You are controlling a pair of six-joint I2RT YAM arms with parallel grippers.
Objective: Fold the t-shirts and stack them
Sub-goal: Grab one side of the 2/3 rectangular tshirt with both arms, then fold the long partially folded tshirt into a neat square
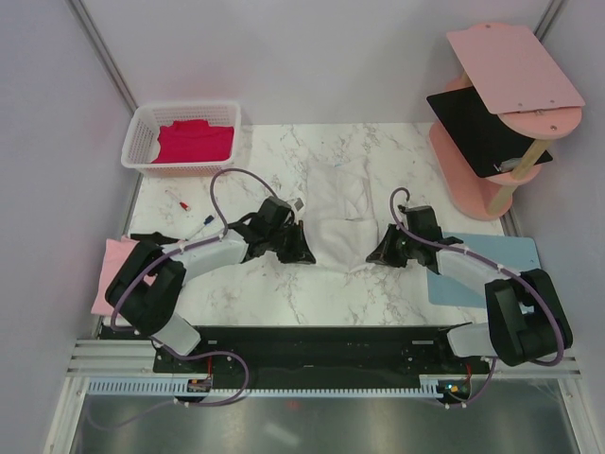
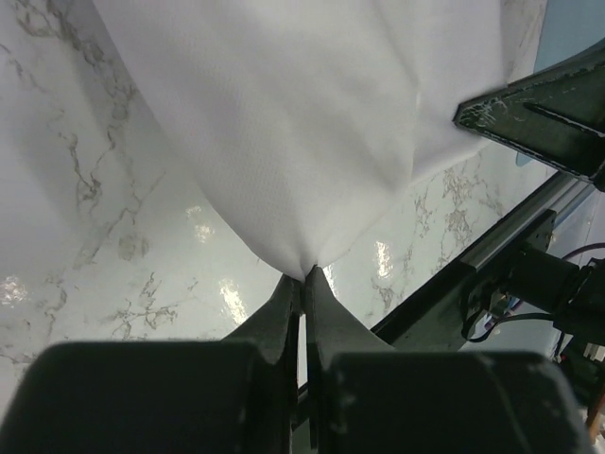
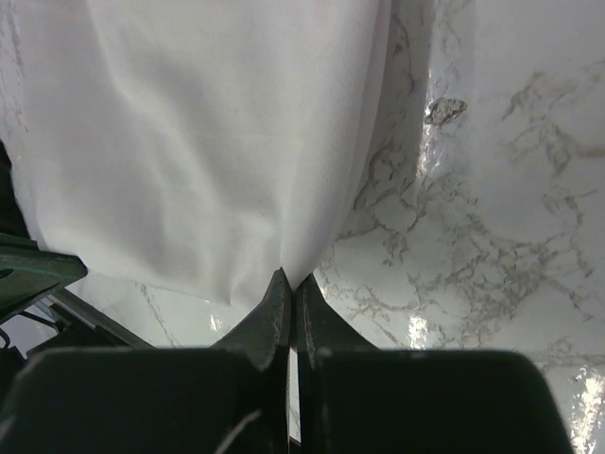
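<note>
Pale pink soft cloth, the light pink t-shirt [image 1: 107, 284], lies at the near left edge beside the left arm's base, and a flat light-blue rectangular mat [image 1: 526, 252] lies at the near right under the right arm. Past them, on the glossy white marble-veined table [image 1: 265, 295], the left gripper [image 2: 303, 284] has its black fingers pressed together on the near left corner of the large white t-shirt [image 1: 342, 218], and the right gripper [image 3: 290, 284] is likewise clamped on the near right corner. This finely knit shirt sits mid-table between the two claws, its long axis running from near to far, broad at the pinched end and narrower farther back. At the far left a white plastic lattice basket [image 1: 140, 144] holds the crumpled magenta-red t-shirt [image 1: 194, 142]. At the far right the rigid pink tiered shelf [image 1: 515, 61] carries a rigid black panel, laid flat on a middle board.
</note>
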